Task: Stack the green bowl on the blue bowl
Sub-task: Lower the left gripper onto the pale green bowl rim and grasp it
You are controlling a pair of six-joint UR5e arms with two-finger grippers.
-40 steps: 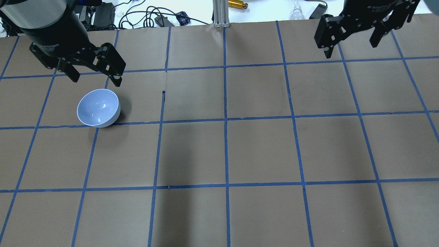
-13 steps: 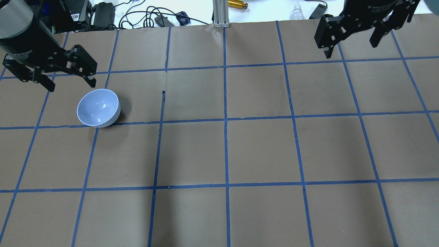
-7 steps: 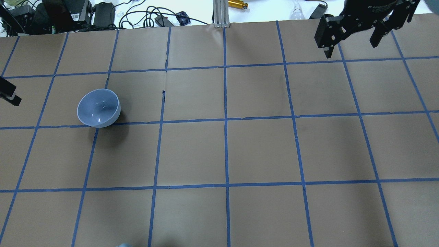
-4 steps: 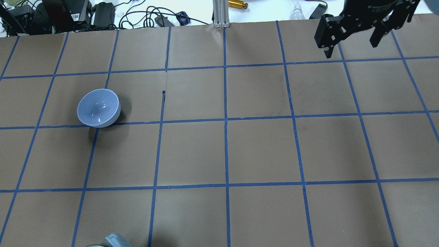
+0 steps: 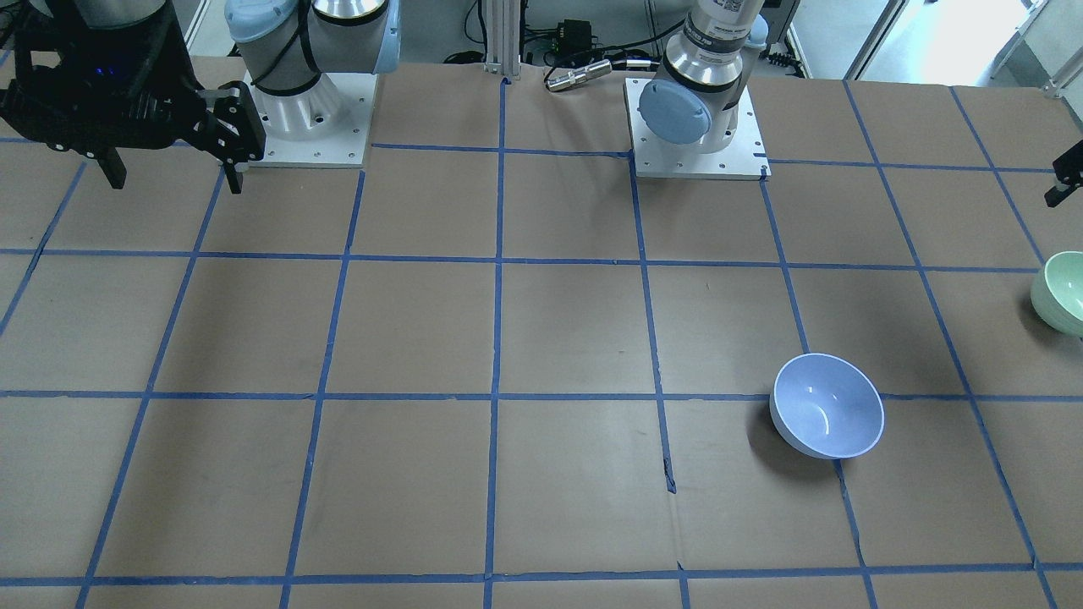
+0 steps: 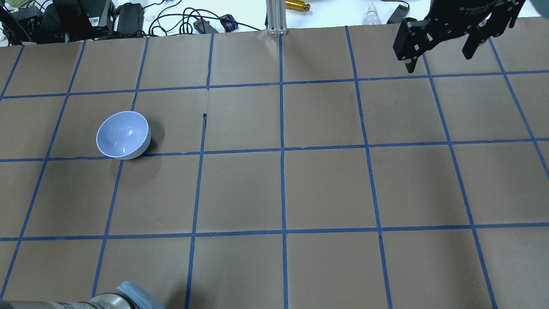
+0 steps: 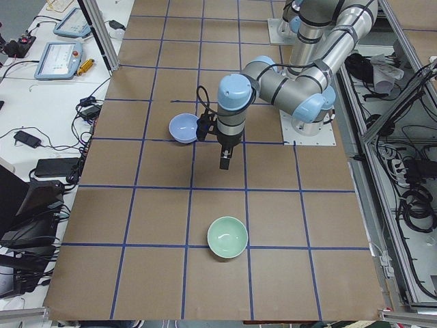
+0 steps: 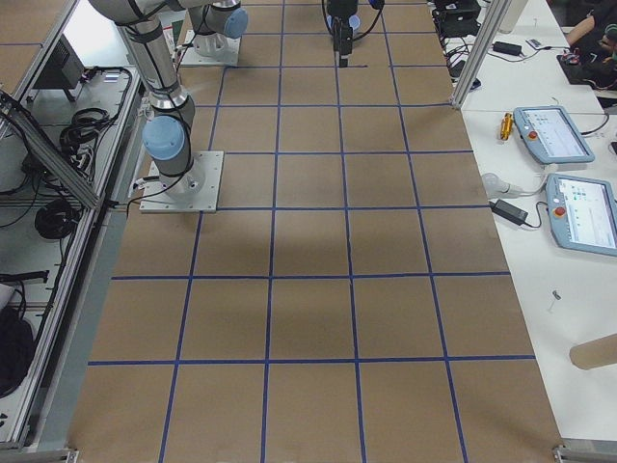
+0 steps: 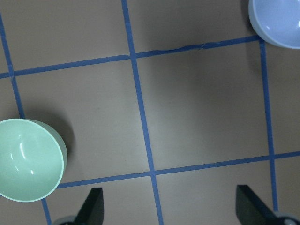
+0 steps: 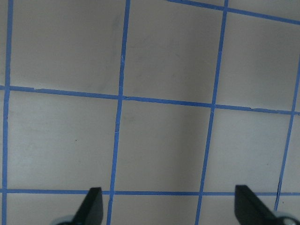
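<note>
Hovering spread apart, left hand (image 9: 168,199) seems clear of the green bowl (image 9: 29,159) near it.

Left arm (image 7: 287,76) and right arm (image 8: 157,68): we logged silver-grey tubes, pale blue joint caps (image 5: 674,111), and white square base plates (image 5: 744,157) dotted with small screws. Right gripper (image 6: 438,60) was blocky matte black with faint white lettering. Left gripper (image 9: 171,206) showed only black fingertips.

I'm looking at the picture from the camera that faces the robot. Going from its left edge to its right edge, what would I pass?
First the right gripper, then the right arm's base, the left arm's base, the blue bowl, and last the green bowl, cut off by the right edge.
</note>
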